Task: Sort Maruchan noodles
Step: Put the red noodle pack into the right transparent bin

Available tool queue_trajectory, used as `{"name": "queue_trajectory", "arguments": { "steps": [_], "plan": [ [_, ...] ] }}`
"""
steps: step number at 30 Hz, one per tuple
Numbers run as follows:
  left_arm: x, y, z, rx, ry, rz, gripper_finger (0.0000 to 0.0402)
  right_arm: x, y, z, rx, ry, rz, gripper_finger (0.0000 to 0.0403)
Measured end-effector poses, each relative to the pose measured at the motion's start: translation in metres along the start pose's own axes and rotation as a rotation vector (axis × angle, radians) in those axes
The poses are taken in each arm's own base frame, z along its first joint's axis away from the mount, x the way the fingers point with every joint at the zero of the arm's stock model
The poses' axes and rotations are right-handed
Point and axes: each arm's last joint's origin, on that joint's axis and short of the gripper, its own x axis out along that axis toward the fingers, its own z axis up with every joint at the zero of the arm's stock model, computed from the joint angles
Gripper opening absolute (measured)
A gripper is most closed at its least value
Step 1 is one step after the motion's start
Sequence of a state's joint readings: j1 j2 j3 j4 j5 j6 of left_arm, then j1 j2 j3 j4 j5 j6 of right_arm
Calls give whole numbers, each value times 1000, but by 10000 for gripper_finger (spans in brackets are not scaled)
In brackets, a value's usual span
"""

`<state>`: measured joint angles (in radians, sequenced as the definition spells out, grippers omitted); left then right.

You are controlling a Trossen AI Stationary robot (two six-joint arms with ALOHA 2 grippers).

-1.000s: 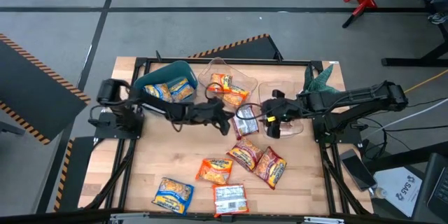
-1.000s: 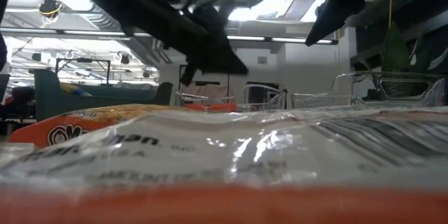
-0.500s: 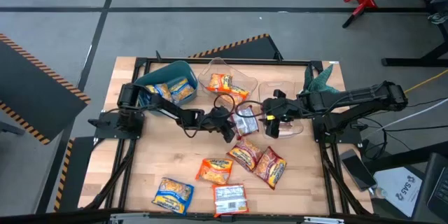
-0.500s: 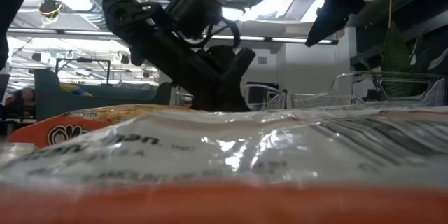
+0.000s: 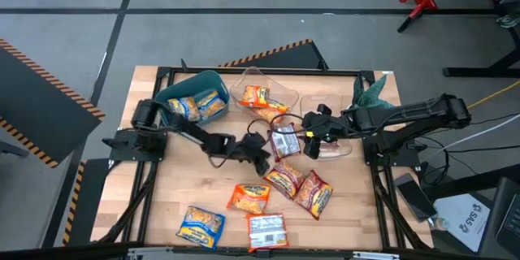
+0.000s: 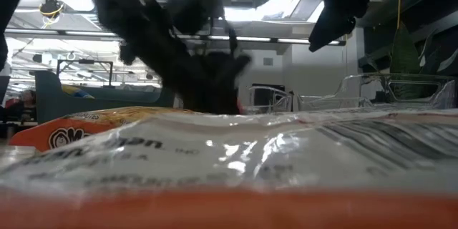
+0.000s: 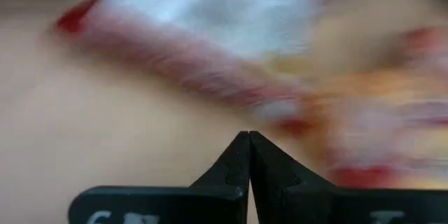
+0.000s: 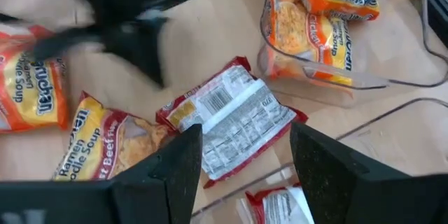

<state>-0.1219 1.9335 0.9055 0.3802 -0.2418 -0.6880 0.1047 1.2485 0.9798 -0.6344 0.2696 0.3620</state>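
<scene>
Several Maruchan noodle packets lie flat on the wooden table: a red-white one (image 5: 284, 142), barcode side up (image 8: 231, 115), two red ones (image 5: 284, 179) (image 5: 315, 193), an orange one (image 5: 250, 198), a blue-yellow one (image 5: 201, 226) and a silvery one (image 5: 266, 229). My left gripper (image 5: 262, 161) is shut and low over the table, between the red-white packet and the nearer red one (image 7: 392, 133). My right gripper (image 8: 245, 161) hangs open above the red-white packet with nothing between its fingers. My left gripper's shut fingertips (image 7: 248, 140) slant down toward the bare wood close to a red packet's edge (image 7: 210, 77). The left wrist view is blurred, so I cannot tell whether they touch the packet or the table.
A teal bin (image 5: 180, 89) at the far left holds blue-yellow packets. A clear container (image 5: 288, 96) behind the middle holds orange ones. A second clear container (image 5: 337, 148) under my right arm holds a red packet. A green object (image 5: 370, 89) lies at the far right.
My left gripper has come down and toward the table's near edge, away from the clear container and closer to the red packets, staying shut. My right gripper has kept its place, open, and has rolled slightly.
</scene>
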Motion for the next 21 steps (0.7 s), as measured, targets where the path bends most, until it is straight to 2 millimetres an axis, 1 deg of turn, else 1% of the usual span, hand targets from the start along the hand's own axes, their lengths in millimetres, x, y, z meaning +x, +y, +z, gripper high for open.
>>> {"name": "queue_trajectory", "arguments": {
  "steps": [2,3,4,7,9,14,21],
  "plan": [
    [-10,-18,13,23,-125,-66,0,2,1,0,0,0,0,200],
    [-13,-20,18,30,-170,-62,0,2,1,0,-1,5,-2,200],
    [-12,-18,22,36,-193,-45,0,3,1,0,-2,7,-3,200],
    [-2,-3,25,38,-188,21,0,4,1,0,-3,12,-6,200],
    [5,3,29,25,-197,27,0,4,1,0,-1,7,-4,200],
    [18,18,25,15,-172,36,0,4,1,0,6,9,-4,200],
    [24,18,13,-18,-118,37,0,4,1,0,27,11,-4,200]
  ]
}}
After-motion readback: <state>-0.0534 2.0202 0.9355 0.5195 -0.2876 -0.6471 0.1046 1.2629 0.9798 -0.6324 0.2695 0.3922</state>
